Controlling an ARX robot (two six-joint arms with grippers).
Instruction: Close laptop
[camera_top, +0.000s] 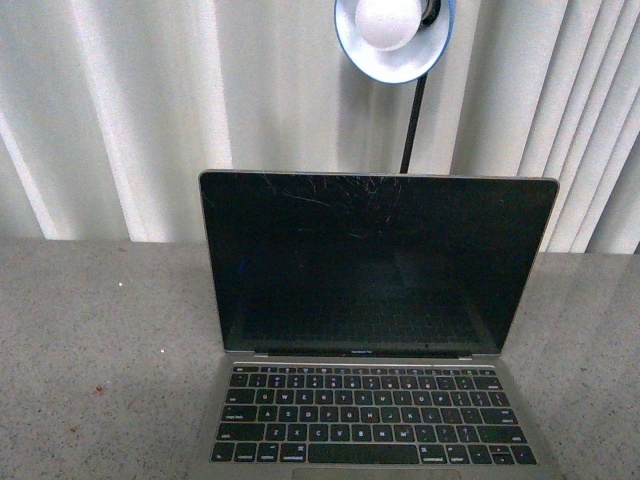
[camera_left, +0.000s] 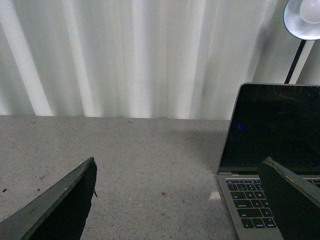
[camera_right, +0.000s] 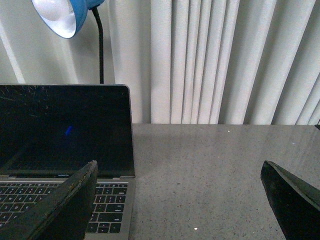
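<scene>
The laptop (camera_top: 378, 300) stands open at the near centre of the table (camera_top: 90, 330). Left gripper (camera_left: 178, 167) and right gripper (camera_right: 180, 167) are spread wide, holding nothing. Recommended: press the screen (camera_top: 378, 260) top edge from behind, evenly, down toward the keyboard (camera_top: 370, 410).

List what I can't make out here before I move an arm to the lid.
Front view: laptop trackpad and front edge cut off by the bottom edge.
Every view: lid's back and hinge hidden behind the screen.
Front view: lamp top cropped; base hidden behind the laptop.
Front view: left end effector and right end effector out of frame.
</scene>
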